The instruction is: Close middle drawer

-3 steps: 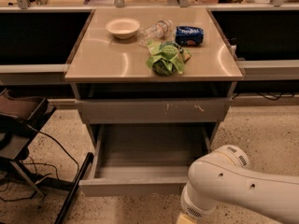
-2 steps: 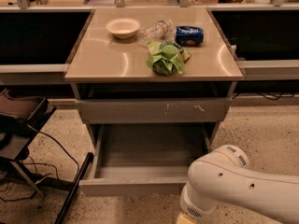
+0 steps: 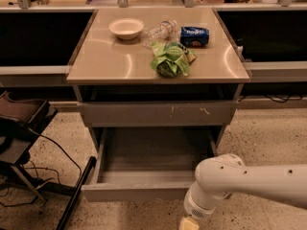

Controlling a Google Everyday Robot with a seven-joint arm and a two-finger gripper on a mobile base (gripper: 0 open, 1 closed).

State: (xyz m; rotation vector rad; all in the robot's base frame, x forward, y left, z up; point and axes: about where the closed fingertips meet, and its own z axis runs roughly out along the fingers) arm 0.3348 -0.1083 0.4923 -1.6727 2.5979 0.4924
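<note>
The middle drawer [image 3: 136,191] is pulled far out below the tabletop; its plain grey front panel faces me and its grey box interior [image 3: 153,152] holds nothing I can see. Above it, the drawer front with pale scratch marks [image 3: 158,113] sits shut. My white arm [image 3: 240,181] reaches in from the right, and its end hangs just in front of the open drawer's right front corner. The gripper lies at the bottom edge of the view, partly out of sight.
On the tabletop [image 3: 105,61] are a white bowl [image 3: 126,28], a clear plastic bottle [image 3: 159,31], a blue can [image 3: 194,35] and a green bag [image 3: 170,59]. A black chair frame with cables [image 3: 29,143] stands on the floor at the left.
</note>
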